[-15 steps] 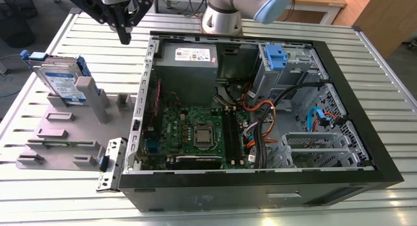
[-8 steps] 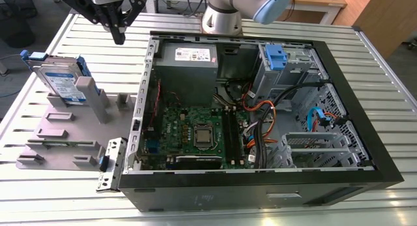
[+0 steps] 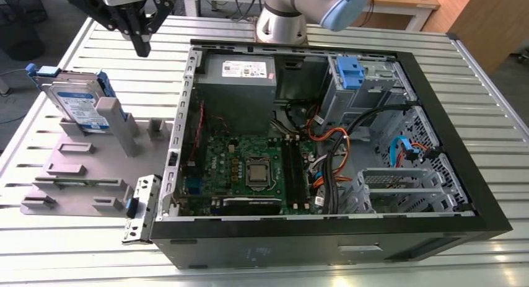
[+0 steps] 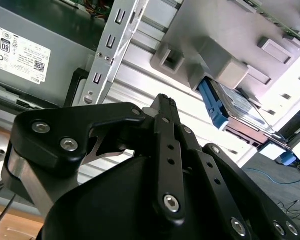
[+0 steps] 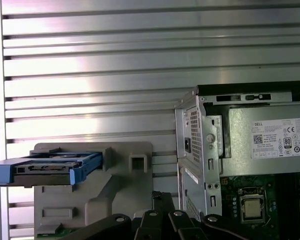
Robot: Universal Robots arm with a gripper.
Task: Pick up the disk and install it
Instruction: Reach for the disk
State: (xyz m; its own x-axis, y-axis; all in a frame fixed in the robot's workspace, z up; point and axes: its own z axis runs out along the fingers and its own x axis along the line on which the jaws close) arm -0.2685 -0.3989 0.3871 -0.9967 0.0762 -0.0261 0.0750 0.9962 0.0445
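Observation:
The disk (image 3: 78,104), a silver drive with a white-and-blue label and a blue bracket round its edges, stands on edge in a grey holder (image 3: 83,169) at the exterior view's left, beside the open computer case. My gripper (image 3: 142,48) hangs above the table behind the holder, between the disk and the case's back corner, fingers shut together with nothing between them. In the second wrist view the shut fingertips (image 4: 163,102) point toward the table, with the disk (image 4: 229,107) off to one side. The first wrist view shows the disk (image 5: 47,167) edge-on in its holder (image 5: 120,180).
The open case (image 3: 463,175) lies on the slatted metal table (image 3: 66,250), with the motherboard, loose cables, a grey power supply (image 3: 237,82) and a blue caddy (image 3: 350,73) on the drive bay. The arm's base (image 3: 281,23) stands behind the case.

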